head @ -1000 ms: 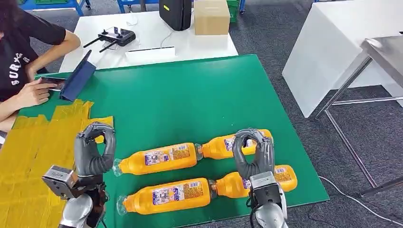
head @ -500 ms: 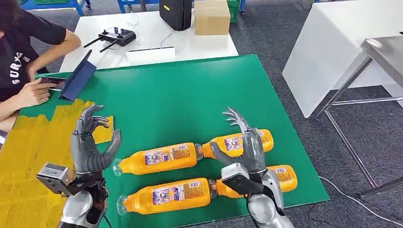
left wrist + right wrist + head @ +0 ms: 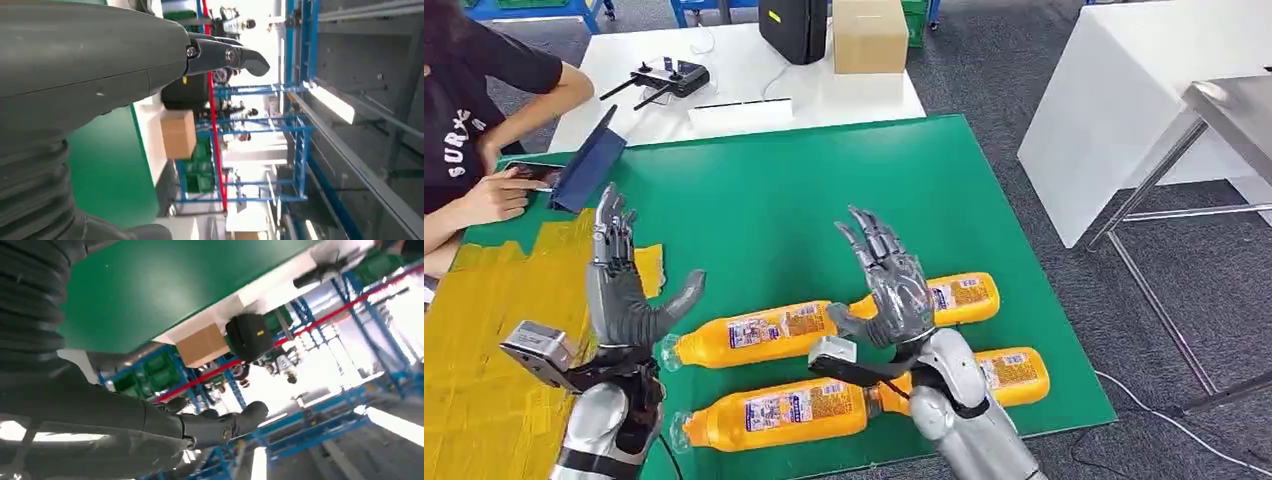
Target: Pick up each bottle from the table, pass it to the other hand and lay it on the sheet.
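Several orange bottles lie on their sides on the green table (image 3: 824, 200), in two rows near its front edge. The back row holds one bottle (image 3: 764, 333) and another (image 3: 966, 292); the front row holds one bottle (image 3: 774, 408) and another (image 3: 1016, 368). My left hand (image 3: 624, 290) is raised at the left end of the rows, fingers spread upward, holding nothing. My right hand (image 3: 889, 285) is lifted above the middle of the rows, fingers spread, also holding nothing, and it hides the necks of the right-hand bottles. The yellow sheet (image 3: 484, 330) covers the table's left part.
A person (image 3: 474, 110) sits at the far left with a phone, beside a blue folder (image 3: 589, 160). The white table behind carries a controller (image 3: 669, 78), a black case (image 3: 794, 28) and a cardboard box (image 3: 869, 35). A white table (image 3: 1124, 110) and a metal one (image 3: 1224, 110) stand to the right.
Both hands went from curled to fully spread. My right hand also sank and moved left, from over the right-hand bottles to above the middle of the rows.
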`<state>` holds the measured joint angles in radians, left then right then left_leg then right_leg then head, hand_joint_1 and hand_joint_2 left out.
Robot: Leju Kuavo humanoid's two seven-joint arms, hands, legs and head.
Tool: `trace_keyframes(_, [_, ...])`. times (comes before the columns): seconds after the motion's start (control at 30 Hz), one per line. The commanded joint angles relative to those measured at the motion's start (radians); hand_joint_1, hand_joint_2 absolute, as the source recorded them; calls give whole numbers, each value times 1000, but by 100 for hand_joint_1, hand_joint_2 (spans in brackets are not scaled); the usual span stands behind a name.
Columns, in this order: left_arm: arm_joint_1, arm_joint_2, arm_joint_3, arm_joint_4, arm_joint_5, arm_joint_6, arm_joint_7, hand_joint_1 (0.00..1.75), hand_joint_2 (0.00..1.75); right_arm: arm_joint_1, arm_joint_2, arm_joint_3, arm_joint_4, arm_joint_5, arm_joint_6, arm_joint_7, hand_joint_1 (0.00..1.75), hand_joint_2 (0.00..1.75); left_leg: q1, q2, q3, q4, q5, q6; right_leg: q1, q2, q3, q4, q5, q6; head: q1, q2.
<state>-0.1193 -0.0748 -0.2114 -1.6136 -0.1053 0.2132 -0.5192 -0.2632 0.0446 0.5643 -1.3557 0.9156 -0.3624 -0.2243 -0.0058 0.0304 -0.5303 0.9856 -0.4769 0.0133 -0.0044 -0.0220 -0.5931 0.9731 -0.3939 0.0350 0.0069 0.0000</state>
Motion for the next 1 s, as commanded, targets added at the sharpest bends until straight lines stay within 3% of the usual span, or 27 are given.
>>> trace_keyframes(0.03, [-117, -26, -55, 154, 6, -17, 15, 0, 175, -180, 63, 214, 353, 140, -7, 76, 0, 175, 1, -1, 3, 0, 0, -2, 1, 3, 2, -1, 0, -1, 0, 0])
trace_keyframes(0.23, [-151, -35, -61, 211, 15, -28, 21, 0, 175, -208, 107, 295, 435, 148, 27, 88, 0, 175, 1, -2, 3, -1, 0, -2, 1, 2, 3, 0, 0, 0, 0, 0])
trace_keyframes(0.9, [-181, -46, -53, 288, 36, -32, 21, 0, 175, -239, 140, 345, 565, 131, 44, 103, 0, 175, 1, -3, 1, 0, 0, -1, 0, 0, 1, 0, 0, 0, 0, 0])
trace_keyframes(1.0, [-185, -48, -46, 300, 39, -32, 21, 0, 175, -266, 145, 360, 621, 142, 57, 143, 0, 175, 1, -3, 1, 0, 0, -1, 0, 0, 1, 0, 0, 0, 0, 0])
